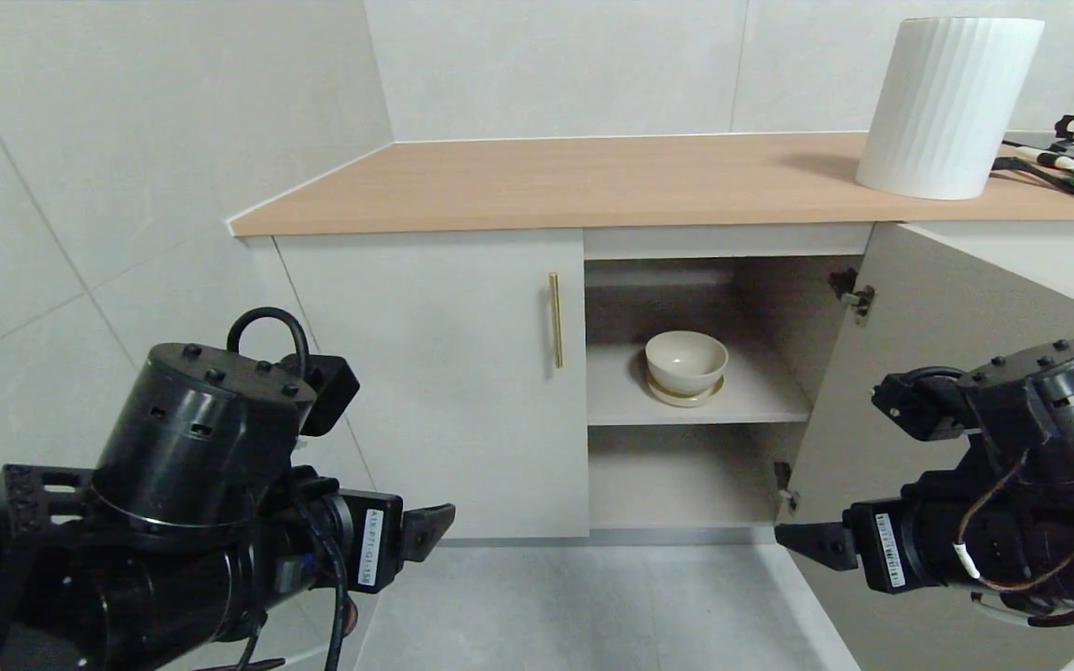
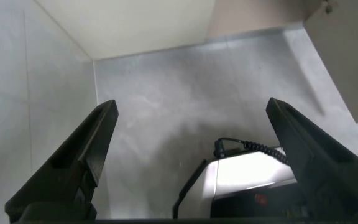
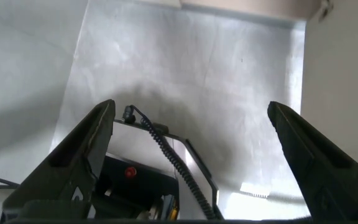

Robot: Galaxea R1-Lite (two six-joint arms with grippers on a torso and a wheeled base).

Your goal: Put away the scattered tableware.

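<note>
Fingers spread wide, nothing held, on left gripper (image 2: 191,134) and right gripper (image 3: 188,127) alike, both low over floor (image 1: 593,606). Ahead and higher, between them, slightly rightward: bowl (image 1: 686,362) upright on saucer (image 1: 683,395), on cabinet shelf (image 1: 761,396). Open door (image 1: 919,308) near right gripper, so probably right arm's job.

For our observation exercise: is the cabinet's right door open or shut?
Open. The right door stands swung outward, exposing the shelf holding a bowl on a plate; the left door is shut.
</note>
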